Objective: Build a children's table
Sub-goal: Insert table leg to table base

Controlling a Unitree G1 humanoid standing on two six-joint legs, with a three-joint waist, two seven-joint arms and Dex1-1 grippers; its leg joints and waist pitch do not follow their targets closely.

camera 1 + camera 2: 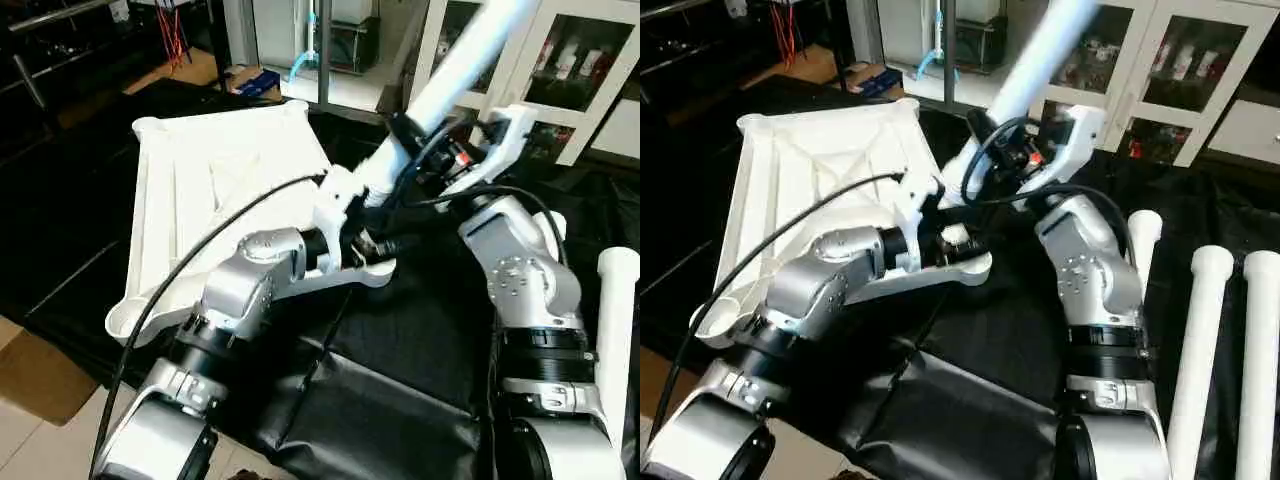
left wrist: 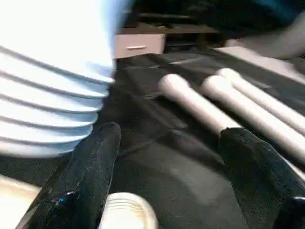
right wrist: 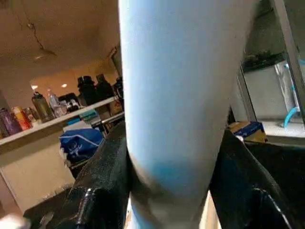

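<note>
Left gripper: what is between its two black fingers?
Nothing. In the left wrist view the left gripper gapes over bare black cloth; the ribbed leg end sits beside one finger.

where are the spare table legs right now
Three spare legs lie side by side on the black cloth at the robot's right, beside its right forearm, away from the tabletop on its left.

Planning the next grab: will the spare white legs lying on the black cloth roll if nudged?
Probably: the spare legs are smooth round tubes lying loose on the black cloth. Flared ends may curve their roll. They look stiff, likely light.
</note>
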